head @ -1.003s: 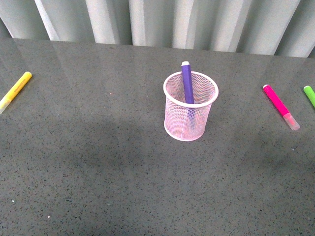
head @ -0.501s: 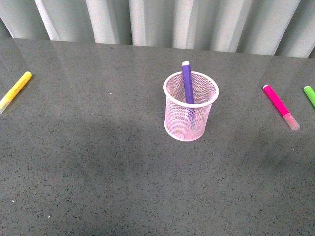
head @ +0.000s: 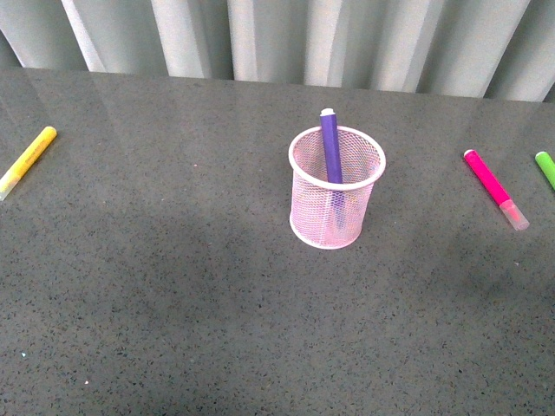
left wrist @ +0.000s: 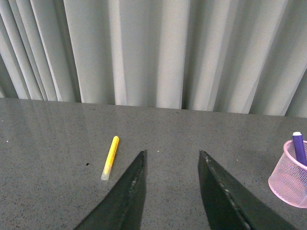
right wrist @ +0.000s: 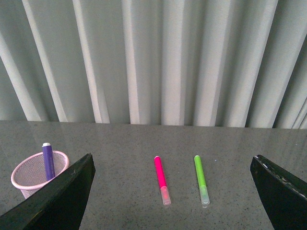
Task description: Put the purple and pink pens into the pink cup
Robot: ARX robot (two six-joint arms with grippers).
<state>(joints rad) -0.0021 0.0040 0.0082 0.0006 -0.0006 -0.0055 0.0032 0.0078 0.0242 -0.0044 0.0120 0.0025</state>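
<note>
The pink cup [head: 336, 186] stands upright mid-table. The purple pen [head: 330, 143] stands inside it, leaning on the far rim, its tip above the rim. The pink pen [head: 493, 187] lies flat on the table to the right of the cup, whitish cap toward me. Neither gripper shows in the front view. My left gripper [left wrist: 172, 155] is open and empty, above the table, with the cup [left wrist: 289, 177] off to one side. My right gripper [right wrist: 172, 165] is wide open and empty, with the pink pen [right wrist: 161, 179] lying between its jaws, further off.
A yellow marker [head: 26, 161] lies at the far left of the dark grey table [head: 173, 286]. A green marker [head: 545, 168] lies at the right edge, beside the pink pen. A pleated grey curtain [head: 277, 35] hangs behind the table.
</note>
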